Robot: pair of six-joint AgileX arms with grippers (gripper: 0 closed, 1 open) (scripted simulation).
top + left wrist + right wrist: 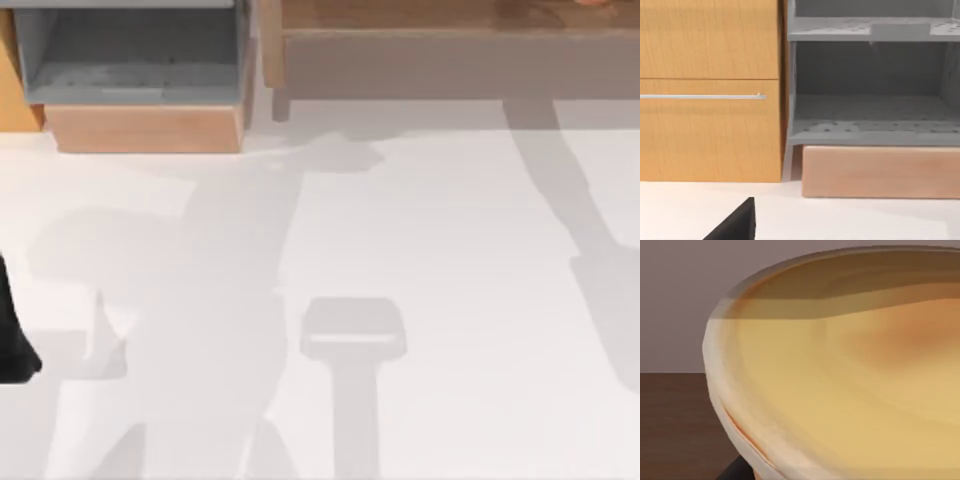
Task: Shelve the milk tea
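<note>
While the milk tea (pixel 850 390) is seen close against the right end effector, above a dark wooden shelf board (pixel 675 425), its grip cannot be told; the left arm (pixel 12 340) is parked at nine o'clock on the worktop (pixel 450 250).

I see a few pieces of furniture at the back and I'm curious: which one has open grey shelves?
The grey shelf unit on a pale wooden base, at the table's left rear. The orange cabinet beside it is closed; the brown wooden shelf is on the right.

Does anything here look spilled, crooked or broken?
Nothing stands out. The milk tea sits very close to the right wrist camera, above a dark wooden surface, with no spill visible. The grey shelf unit and the wooden cabinet beside it look straight and intact.
</note>
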